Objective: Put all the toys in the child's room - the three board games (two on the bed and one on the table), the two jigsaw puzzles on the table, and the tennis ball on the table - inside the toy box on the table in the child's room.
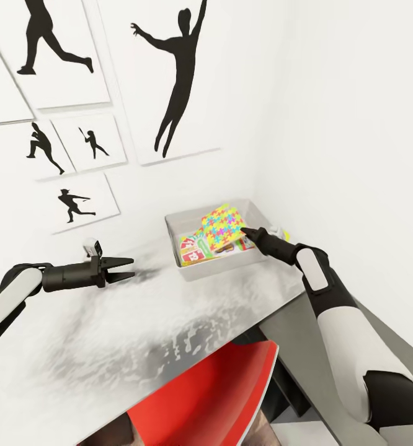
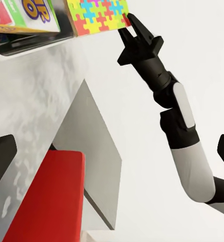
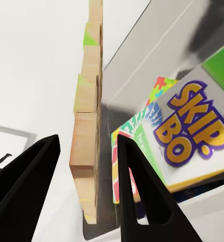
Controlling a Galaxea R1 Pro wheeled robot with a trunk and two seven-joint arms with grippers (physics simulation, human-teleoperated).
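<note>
Red moulded chair seat (image 1: 228, 390) sits lowest and closest in the head view, tucked under the mottled light-grey surface (image 1: 138, 334). Task's thing: thin flat jigsaw board of bright pink, yellow, green and blue interlocking pieces (image 1: 222, 224), leaning tilted in the shallow light-grey toy box with sloping sides (image 1: 185, 267) at the surface's far corner by the white wall. Right wrist view gives its pale wood-toned edge (image 3: 89, 131) running between the right gripper's (image 3: 87, 171) two black fingers (image 3: 134, 186), which stand apart on either side; whether either pad touches the board I cannot tell. Judgement: board looks light, stiff and slick-faced, prone to pivoting if pinched at a corner; best taken across its thickness, mid-edge. Under it lies a flat printed cardboard game box with "SKIP BO" lettering (image 3: 198, 133), and a red-and-green printed card box (image 1: 194, 251) beside. A bit of yellow-green shows behind the right gripper at the box's far end, too small to name. Left gripper (image 1: 127, 269) hovers over bare surface, well apart from the box, fingers wide open, holding nothing. Black baseball-player silhouette pictures (image 1: 175, 80) hang on the wall behind.
</note>
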